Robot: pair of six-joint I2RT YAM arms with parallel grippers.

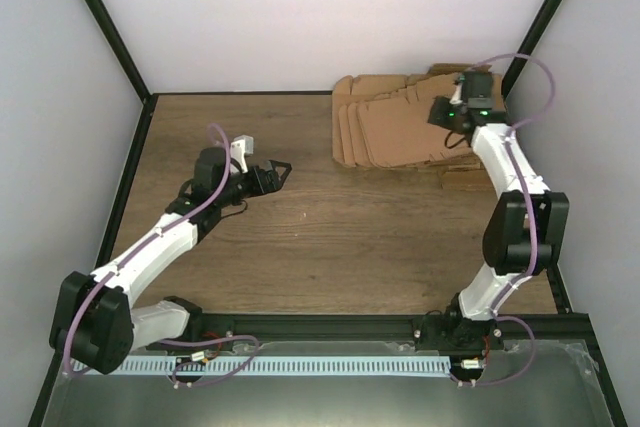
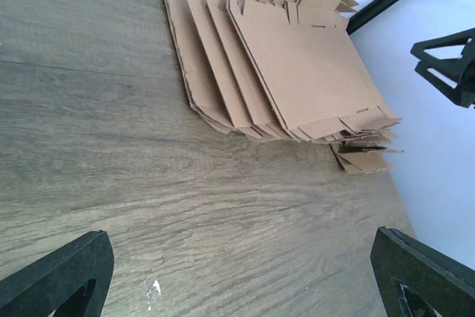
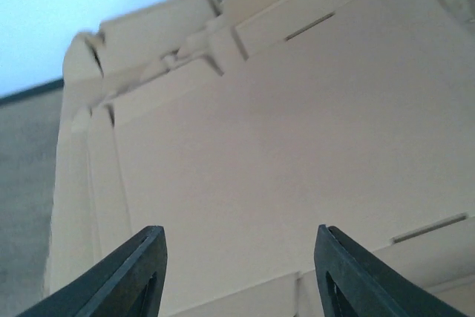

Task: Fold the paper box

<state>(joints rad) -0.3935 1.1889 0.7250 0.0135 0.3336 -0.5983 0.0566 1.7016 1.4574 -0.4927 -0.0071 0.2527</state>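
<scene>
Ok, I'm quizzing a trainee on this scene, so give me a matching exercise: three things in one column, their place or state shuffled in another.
1. left gripper
2. right gripper
3. pile of cardboard blanks

a. fanned out in the far right corner
b. open, over the bare table
c. open, right over cardboard

Pairs: 1-b, 2-c, 3-a.

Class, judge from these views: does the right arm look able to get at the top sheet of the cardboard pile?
Probably yes: the right gripper is well above the cardboard pile, jaws apart, with nothing between it and the top sheet.
</scene>
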